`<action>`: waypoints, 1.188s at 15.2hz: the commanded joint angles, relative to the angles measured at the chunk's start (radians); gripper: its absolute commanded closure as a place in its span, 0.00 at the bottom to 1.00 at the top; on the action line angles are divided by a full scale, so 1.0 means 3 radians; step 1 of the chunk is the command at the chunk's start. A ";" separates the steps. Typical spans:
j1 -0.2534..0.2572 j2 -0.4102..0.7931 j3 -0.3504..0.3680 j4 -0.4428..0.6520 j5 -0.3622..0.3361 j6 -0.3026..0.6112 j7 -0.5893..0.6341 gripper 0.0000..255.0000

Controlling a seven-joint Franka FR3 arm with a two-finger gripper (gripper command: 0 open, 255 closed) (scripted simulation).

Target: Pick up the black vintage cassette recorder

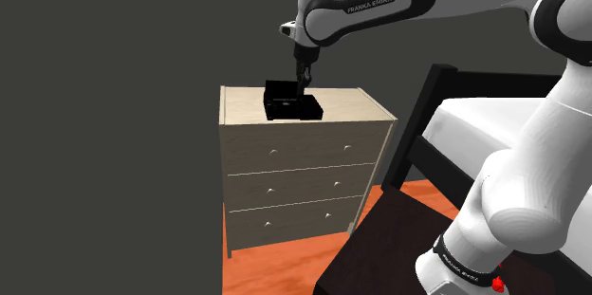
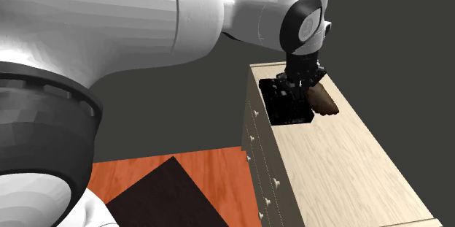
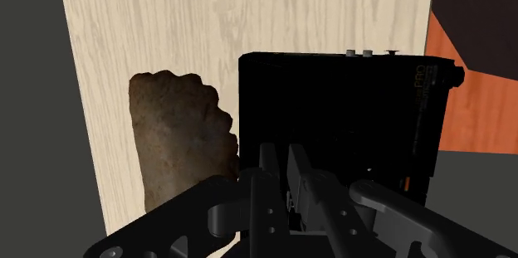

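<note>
The black cassette recorder [image 1: 289,103] lies on top of a pale wooden dresser [image 1: 353,108], near its front edge in the shoulder view. My black gripper [image 1: 302,82] comes straight down onto it. In the wrist view the two fingers [image 3: 270,165] stand almost together with a thin gap, pressed on the recorder [image 3: 349,115] near its edge. In the second exterior view the gripper [image 2: 300,90] sits on the recorder [image 2: 284,109]. The recorder rests flat on the dresser top [image 2: 343,160].
A brown lumpy thing [image 3: 178,132] lies right beside the recorder, touching or nearly touching it [image 2: 322,101]. The dresser has three drawers [image 1: 304,184]. A white bed with a dark frame [image 1: 493,122] stands to the shoulder view's right. My dark stand [image 1: 379,246] sits on the orange floor [image 1: 275,269].
</note>
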 commanded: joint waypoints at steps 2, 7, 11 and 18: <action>0.0000 0.0004 0.0000 0.0045 0.0006 -0.0045 -0.0012 1.00; 0.0004 -0.0026 0.0004 0.0234 0.0022 -0.0262 -0.0046 1.00; 0.0007 -0.0037 0.0007 0.0399 0.0034 -0.0436 -0.0073 1.00; 0.0011 -0.0034 0.0011 0.0632 0.0048 -0.0664 -0.0109 1.00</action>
